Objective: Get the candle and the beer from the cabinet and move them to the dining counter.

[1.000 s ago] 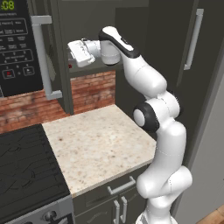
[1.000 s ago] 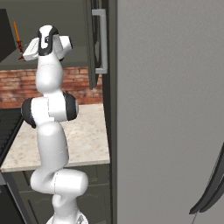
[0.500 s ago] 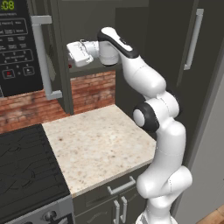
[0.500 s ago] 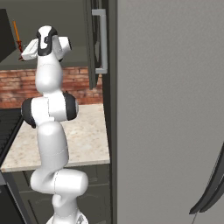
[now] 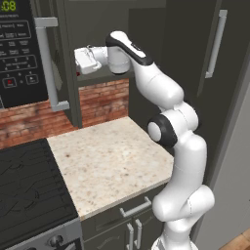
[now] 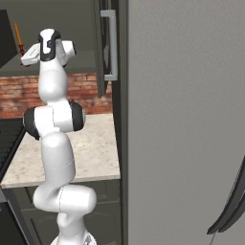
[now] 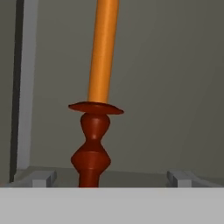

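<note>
Your two-finger gripper (image 7: 111,178) is reaching into the open dark grey-green wall cabinet (image 5: 100,29). In the hand view its two small grey fingertips (image 7: 40,178) stand wide apart at the bottom edge, with nothing clamped between them.

Between those tips, nearer the left one and a little ahead of them, you see the thin orange taper candle on its dark red turned holder (image 7: 94,131). It stands upright on the cabinet shelf, long axis vertical, taper pointing up and running out of the top of the hand view. The flared drip rim sits level at the top of the holder. The holder's foot is cut off by the bottom of the view, so you cannot tell whether the tips touch it.

Beyond the candle is the plain grey back wall of the cabinet.

In the right base view the candle shows just past the hand, upright, against the cabinet interior. The open cabinet door with its long pale grey bar handle (image 5: 49,61) hangs to the side of the hand.

Below the hand lies the small beige speckled counter slab (image 5: 110,163).
</note>
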Available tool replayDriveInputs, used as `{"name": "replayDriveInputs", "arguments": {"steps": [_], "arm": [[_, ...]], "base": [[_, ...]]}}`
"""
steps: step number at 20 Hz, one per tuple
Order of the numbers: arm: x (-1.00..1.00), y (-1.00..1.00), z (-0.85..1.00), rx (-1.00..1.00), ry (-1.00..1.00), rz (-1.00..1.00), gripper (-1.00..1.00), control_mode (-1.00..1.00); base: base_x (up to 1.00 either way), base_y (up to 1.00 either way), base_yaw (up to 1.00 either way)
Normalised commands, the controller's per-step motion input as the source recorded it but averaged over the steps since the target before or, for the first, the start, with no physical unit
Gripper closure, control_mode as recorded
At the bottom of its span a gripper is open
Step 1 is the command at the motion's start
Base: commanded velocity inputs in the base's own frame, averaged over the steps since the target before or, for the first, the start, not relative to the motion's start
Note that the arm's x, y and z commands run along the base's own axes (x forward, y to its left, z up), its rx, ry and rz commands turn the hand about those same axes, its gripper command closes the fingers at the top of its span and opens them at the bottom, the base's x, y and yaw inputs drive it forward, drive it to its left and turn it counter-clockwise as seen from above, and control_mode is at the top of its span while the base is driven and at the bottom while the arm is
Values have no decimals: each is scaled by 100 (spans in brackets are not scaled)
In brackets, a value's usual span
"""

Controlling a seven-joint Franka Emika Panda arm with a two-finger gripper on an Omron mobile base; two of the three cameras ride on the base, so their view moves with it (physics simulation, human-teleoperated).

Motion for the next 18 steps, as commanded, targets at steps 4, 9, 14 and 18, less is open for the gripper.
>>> {"name": "replayDriveInputs", "arguments": {"steps": [4, 9, 14, 18], "arm": [[0, 8, 0, 0, 2, 0, 100, -100], [0, 7, 0, 0, 0, 0, 100, -100], [0, 0, 0, 0, 0, 0, 100, -100], [-2, 0, 0, 0, 0, 0, 100, -100]], "base": [[0, 0, 0], [0, 0, 0], [0, 0, 0], [0, 0, 0]]}}
